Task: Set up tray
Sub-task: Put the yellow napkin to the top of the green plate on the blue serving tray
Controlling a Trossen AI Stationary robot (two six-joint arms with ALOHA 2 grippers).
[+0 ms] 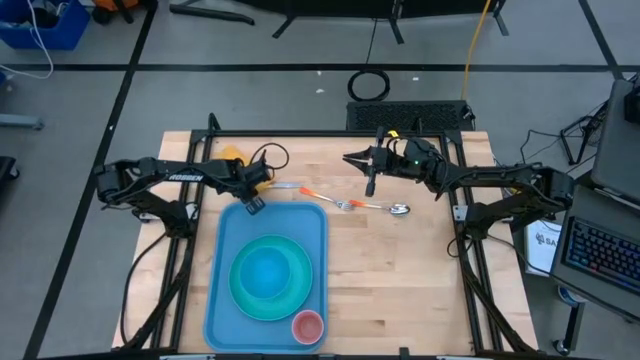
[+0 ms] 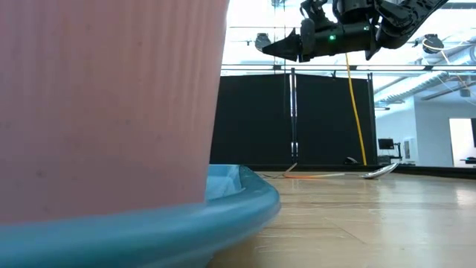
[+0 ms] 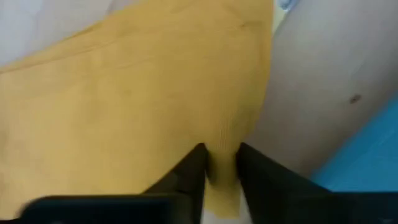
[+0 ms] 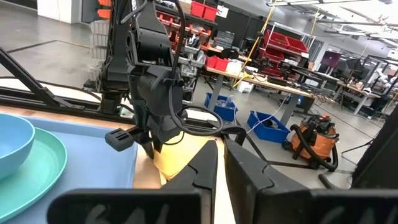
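Observation:
The light-blue tray (image 1: 225, 300) lies at the table's near left. It carries a turquoise plate (image 1: 245, 300) with a blue bowl (image 1: 268, 270) on it, and a pink cup (image 1: 308, 325). A yellow cloth (image 1: 233, 154) lies on the wood beside the tray's far left corner. My left gripper (image 1: 256, 192) points down over it, shut on it. My right gripper (image 1: 352, 158) hangs level and high over the table's far middle, shut, with nothing in it. A fork (image 1: 335, 200) with an orange handle and a spoon (image 1: 392, 208) lie on the wood right of the tray. My left gripper pinches the yellow cloth's narrow end (image 3: 221, 158) between its two fingers, coming steeply from above. The rest of the cloth (image 3: 137, 93) spreads out beyond the fingers on the table. Whether the fingers have one layer or a fold, I cannot tell.
Bare wood (image 1: 400, 290) lies right of the tray. The tray's far part (image 1: 290, 220) is bare. In the low view the pink cup (image 2: 104, 104) fills the left half. The arms' frames (image 1: 465, 240) stand at the table's sides.

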